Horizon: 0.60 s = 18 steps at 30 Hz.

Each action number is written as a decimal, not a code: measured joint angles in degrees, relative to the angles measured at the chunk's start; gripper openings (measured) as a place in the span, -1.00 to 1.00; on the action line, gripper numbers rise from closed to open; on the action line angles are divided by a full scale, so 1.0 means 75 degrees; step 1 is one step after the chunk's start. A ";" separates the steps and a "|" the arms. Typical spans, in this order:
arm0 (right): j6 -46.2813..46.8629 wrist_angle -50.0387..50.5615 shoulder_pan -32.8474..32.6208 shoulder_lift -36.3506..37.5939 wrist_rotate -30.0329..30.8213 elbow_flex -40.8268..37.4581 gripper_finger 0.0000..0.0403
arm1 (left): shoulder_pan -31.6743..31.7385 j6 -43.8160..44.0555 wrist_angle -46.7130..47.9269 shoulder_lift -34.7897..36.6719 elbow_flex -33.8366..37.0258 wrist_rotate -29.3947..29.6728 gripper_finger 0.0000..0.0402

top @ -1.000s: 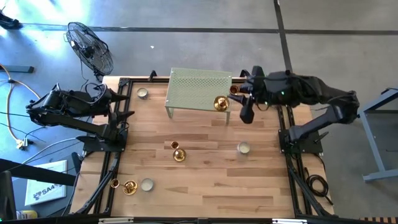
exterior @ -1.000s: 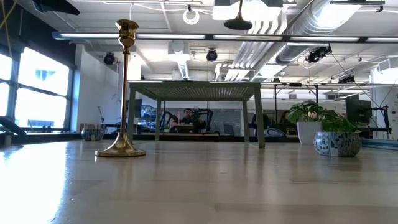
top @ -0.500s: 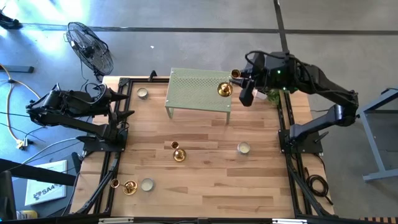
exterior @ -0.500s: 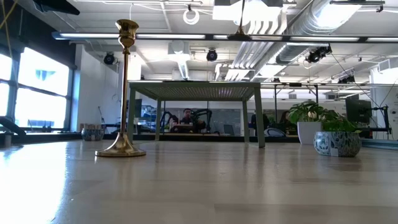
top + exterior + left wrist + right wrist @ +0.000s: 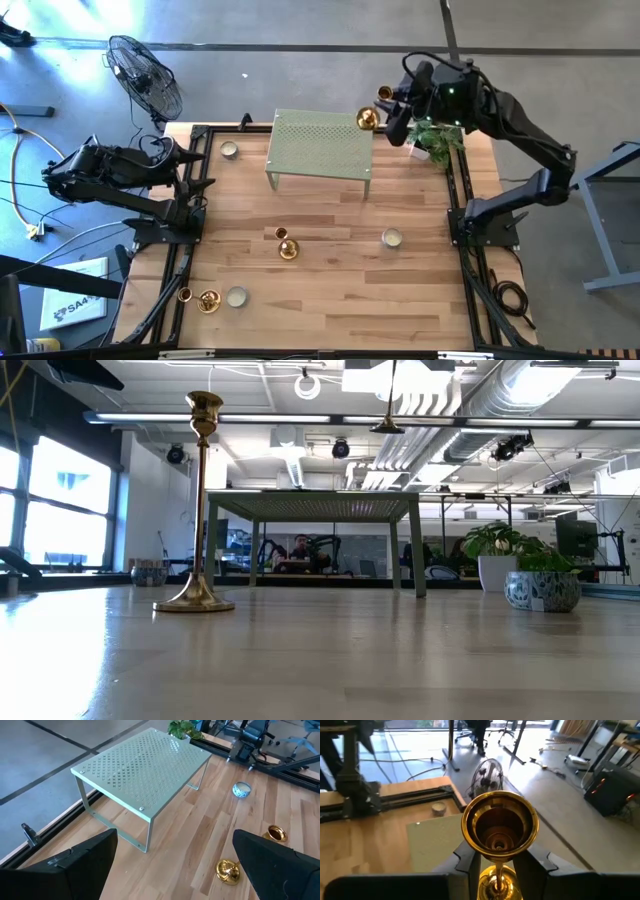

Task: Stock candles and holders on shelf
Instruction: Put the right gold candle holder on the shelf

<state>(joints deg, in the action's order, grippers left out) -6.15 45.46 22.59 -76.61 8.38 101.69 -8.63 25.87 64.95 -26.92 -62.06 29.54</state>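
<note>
The right pincer (image 5: 392,112) is closed on the stem of a gold holder (image 5: 367,119), as the right wrist view shows: the dark fingers (image 5: 467,865) press the thin stem from both sides below the holder's open cup (image 5: 499,822). In the high view this held holder hangs over the far right corner of the shelf (image 5: 320,146), and in the low view its round base shows well above the shelf top, not resting on it. The right arm reaches in from the counter's right side, bent at the elbow with its wrist over the far edge near a potted plant (image 5: 436,140). The shelf's perforated top carries nothing. On the counter (image 5: 330,280) in front of the shelf stands one gold holder, with a candle (image 5: 392,238) to its right; one more holder (image 5: 200,299) and a candle (image 5: 236,296) sit at the near left corner, and another candle (image 5: 230,150) lies left of the shelf. The left pincer (image 5: 175,865) stands wide open and holds nothing, drawn back at the counter's left edge, facing the shelf.
</note>
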 joint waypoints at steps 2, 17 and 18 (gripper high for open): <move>-0.0147 -0.0160 0.0122 -0.0090 -0.0003 0.0000 -0.56 | -0.0002 0.0014 0.0000 0.0000 0.0000 0.0004 0.93; -0.0253 -0.0499 0.1030 -0.1156 -0.1348 -0.0009 -0.56 | -0.0001 0.0232 -0.0119 0.0003 0.0932 0.0016 0.93; -0.0251 -0.0496 0.1090 -0.1191 -0.1398 -0.0009 -0.56 | 0.0001 0.0238 -0.0155 0.0003 0.0994 0.0015 0.93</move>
<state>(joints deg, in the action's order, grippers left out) -8.04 41.74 30.77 -85.54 -2.11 101.62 -8.62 27.66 63.78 -26.89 -54.61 29.65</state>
